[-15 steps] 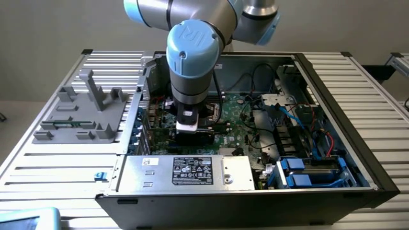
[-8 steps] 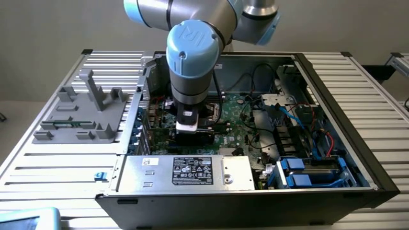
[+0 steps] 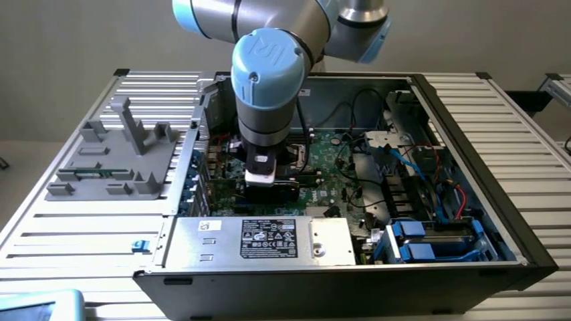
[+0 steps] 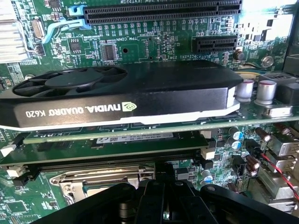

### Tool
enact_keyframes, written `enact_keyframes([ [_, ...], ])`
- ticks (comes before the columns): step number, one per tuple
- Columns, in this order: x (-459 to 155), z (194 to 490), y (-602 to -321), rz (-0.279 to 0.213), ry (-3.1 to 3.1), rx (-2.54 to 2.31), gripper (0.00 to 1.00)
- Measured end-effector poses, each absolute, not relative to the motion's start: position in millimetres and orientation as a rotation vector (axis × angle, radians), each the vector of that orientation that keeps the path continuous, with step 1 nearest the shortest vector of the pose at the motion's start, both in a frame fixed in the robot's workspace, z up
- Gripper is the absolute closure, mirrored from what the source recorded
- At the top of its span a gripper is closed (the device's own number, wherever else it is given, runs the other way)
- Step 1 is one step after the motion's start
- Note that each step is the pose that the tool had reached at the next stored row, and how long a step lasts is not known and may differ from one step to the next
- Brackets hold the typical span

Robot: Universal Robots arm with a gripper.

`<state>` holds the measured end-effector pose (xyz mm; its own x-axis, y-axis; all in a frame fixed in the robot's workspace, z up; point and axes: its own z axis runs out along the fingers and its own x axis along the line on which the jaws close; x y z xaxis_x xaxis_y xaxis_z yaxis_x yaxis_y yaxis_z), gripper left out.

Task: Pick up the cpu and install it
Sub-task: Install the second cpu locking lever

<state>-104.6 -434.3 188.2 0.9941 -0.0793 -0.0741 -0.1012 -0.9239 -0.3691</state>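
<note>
**Hand down at the socket, cpu hidden beneath it**

Not managing to make out the cpu itself: judging it to be tucked under the hand (image 4: 159,205), either pinched there or lying in the socket (image 4: 100,179), and unable to tell which. Reading the hand's fingers as pressed together, with no gap between the black tips in the wrist view. Hanging just above the socket's metal frame, right beside the memory module (image 4: 112,140) and near the graphics card (image 4: 121,93).

Judging the work to be somewhere in the install stage rather than the pick: reaching deep inside the computer case (image 3: 464,134), well apart from the grey fixture tray (image 3: 116,160) sitting on the desk (image 3: 80,227) at the exterior view's left. Leaving open whether the seating is done, since the socket's middle is lying behind the fingers.

Getting the wider setting from the exterior view: the arm (image 3: 267,73) coming down from above, the hand (image 3: 267,190) low over the green board, the power supply (image 3: 259,239) along the near edge of the case, the blue drive caddies (image 3: 415,241) at the exterior view's right. Getting the close detail from the wrist view instead: the socket frame's edge, the card's fan and lettering, the small capacitors around them.
</note>
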Motion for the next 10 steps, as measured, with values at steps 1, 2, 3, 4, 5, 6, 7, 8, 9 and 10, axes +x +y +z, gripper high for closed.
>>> enact_keyframes([
  [1,-104.6,188.2,-434.3,0.081,0.129,-2.756,0.89],
  [2,-104.7,188.1,-434.2,0.081,0.129,-2.756,0.89],
  [3,-104.7,188.1,-434.0,0.081,0.129,-2.756,0.89],
  [4,-104.6,188.1,-433.9,0.081,0.129,-2.756,0.89],
  [5,-104.7,188.2,-433.9,0.081,0.129,-2.756,0.89],
  [6,-104.6,188.2,-433.8,0.081,0.129,-2.756,0.89],
  [7,-104.7,188.2,-433.7,0.081,0.129,-2.756,0.89],
  [8,-104.7,188.2,-433.6,0.081,0.129,-2.756,0.89],
  [9,-104.6,188.2,-433.6,0.081,0.129,-2.756,0.89],
  [10,-104.7,188.2,-433.6,0.081,0.129,-2.756,0.89],
])
